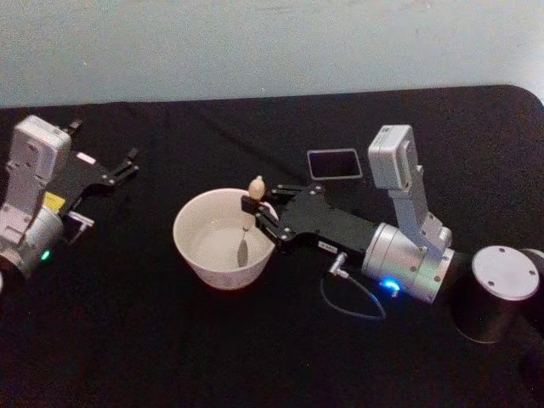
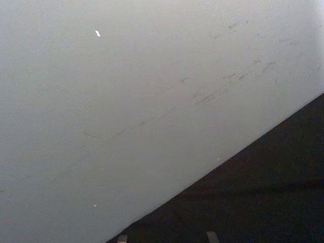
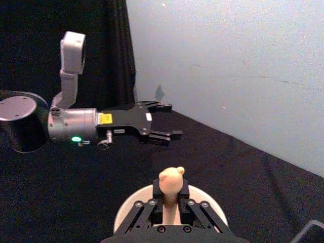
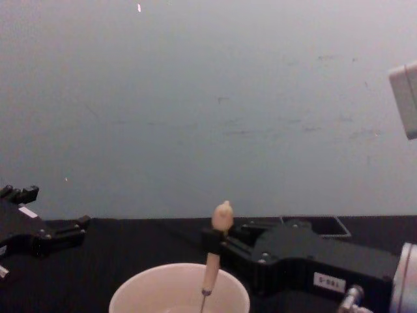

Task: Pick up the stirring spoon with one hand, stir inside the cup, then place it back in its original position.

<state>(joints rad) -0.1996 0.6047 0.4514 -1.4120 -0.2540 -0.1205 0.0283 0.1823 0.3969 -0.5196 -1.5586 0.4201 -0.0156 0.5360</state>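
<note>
The stirring spoon (image 1: 256,184) stands nearly upright, its metal bowl down inside the cream-white cup (image 1: 211,270) at the table's middle. My right gripper (image 1: 250,206) reaches in from the right, just above the cup's rim, and is shut on the beige handle below the knob. The chest view shows the spoon (image 4: 210,270) dipping into the cup (image 4: 137,295), held by the right gripper (image 4: 210,241). In the right wrist view the knob (image 3: 171,177) sticks up between the fingers (image 3: 147,208). The dark square holder box (image 1: 334,163) sits behind the right gripper. My left gripper (image 1: 130,166) is parked open at far left.
A black cloth covers the table (image 1: 153,340), with a pale wall (image 1: 255,42) close behind it. A thin cable (image 1: 353,306) loops from my right wrist over the cloth. My right arm's dark round joint (image 1: 497,293) stands at the right edge.
</note>
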